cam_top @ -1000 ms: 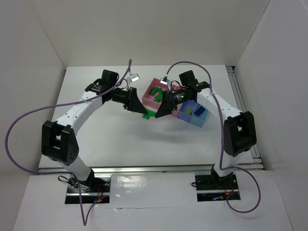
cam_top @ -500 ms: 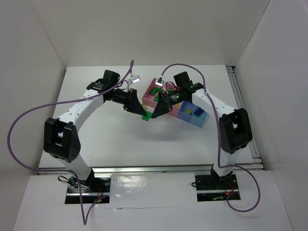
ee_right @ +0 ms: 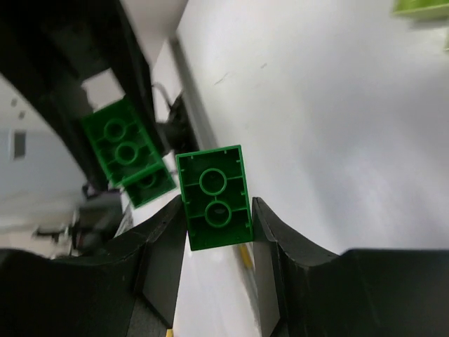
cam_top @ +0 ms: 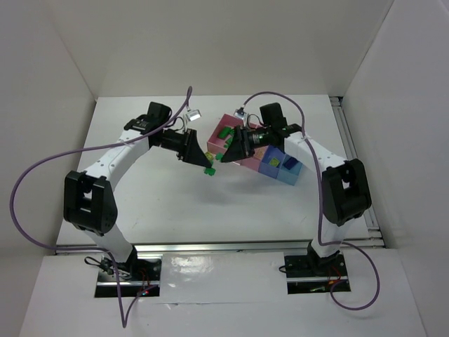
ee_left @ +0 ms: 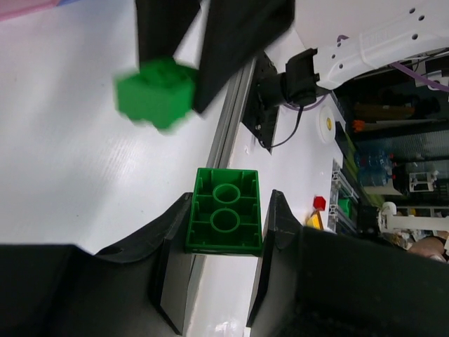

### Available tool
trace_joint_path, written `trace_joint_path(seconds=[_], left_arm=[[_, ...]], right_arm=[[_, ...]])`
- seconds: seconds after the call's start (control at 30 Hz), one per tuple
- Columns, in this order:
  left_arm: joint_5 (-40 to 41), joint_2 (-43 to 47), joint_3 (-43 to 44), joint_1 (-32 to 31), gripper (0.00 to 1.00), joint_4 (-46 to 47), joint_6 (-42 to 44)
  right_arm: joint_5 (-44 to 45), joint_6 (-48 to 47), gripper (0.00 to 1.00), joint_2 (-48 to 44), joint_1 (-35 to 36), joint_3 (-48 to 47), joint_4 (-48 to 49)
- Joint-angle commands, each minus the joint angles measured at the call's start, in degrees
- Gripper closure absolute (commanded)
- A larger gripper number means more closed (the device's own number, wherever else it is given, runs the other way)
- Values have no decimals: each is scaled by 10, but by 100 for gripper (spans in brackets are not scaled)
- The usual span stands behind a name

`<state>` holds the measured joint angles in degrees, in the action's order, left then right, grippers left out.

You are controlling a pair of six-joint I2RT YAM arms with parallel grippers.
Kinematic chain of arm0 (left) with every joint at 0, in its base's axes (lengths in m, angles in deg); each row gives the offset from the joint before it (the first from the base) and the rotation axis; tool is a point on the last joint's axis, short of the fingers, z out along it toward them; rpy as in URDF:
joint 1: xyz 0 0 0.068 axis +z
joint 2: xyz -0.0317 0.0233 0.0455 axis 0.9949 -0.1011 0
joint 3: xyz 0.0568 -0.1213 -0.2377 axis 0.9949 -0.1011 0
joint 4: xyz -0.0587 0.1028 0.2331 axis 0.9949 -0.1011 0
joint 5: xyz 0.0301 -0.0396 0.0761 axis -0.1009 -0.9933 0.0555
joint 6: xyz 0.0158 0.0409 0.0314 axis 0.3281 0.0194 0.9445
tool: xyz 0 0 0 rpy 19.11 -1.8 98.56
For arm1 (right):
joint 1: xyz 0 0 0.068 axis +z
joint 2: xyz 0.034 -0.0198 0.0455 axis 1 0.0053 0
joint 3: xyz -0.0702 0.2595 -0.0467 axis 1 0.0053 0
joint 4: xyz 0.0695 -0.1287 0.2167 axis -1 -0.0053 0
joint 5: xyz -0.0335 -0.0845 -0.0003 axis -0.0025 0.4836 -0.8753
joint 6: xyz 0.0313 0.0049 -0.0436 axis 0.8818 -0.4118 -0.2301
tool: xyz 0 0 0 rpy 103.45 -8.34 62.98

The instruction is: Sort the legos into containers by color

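Two dark green legos are held in the air just left of the containers. My left gripper (cam_top: 208, 167) is shut on one green lego (ee_left: 224, 210), its hollow underside facing the left wrist camera. My right gripper (cam_top: 224, 155) is shut on the other green lego (ee_right: 212, 193), close beside the left gripper. That second lego shows blurred in the left wrist view (ee_left: 156, 93), between the right arm's black fingers. The pink container (cam_top: 237, 144) holds several green legos (cam_top: 226, 133). The periwinkle container (cam_top: 267, 168) holds a yellow-green lego (cam_top: 276, 161). The light-blue container (cam_top: 289, 177) holds a dark blue lego (cam_top: 292, 165).
The row of containers runs diagonally from the table's middle toward the right, directly behind and under the right arm. A yellow-green lego (ee_right: 421, 7) lies at the top right edge of the right wrist view. White walls enclose the table on three sides.
My right gripper has shut on a green lego next to the left gripper's fingertips and drawn back up toward the pink container. The left gripper has kept its grip and shifted only slightly.
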<state>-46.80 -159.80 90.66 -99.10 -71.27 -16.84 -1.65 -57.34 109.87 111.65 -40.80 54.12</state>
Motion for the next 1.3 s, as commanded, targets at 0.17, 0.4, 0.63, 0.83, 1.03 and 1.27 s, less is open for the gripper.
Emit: trace_joint_path(seconds=[0.17, 0.4, 0.63, 0.83, 1.03, 1.27], left_arm=[[18, -2, 2, 12, 100, 1, -20], [26, 4, 4, 14, 100, 14, -35], [89, 17, 4, 14, 100, 44, -91], [136, -12, 49, 8, 100, 84, -156], [120, -40, 87, 3, 100, 67, -148], [26, -59, 87, 8, 100, 89, -154]], right_arm=[[161, 116, 83, -7, -22, -17, 131], [484, 173, 79, 13, -10, -64, 97], [574, 163, 59, 121, -3, -174, 51], [582, 98, 8, 214, 3, -335, -80], [335, 102, 24, 19, -35, -27, 126], [14, 150, 15, -32, -32, 96, 318]])
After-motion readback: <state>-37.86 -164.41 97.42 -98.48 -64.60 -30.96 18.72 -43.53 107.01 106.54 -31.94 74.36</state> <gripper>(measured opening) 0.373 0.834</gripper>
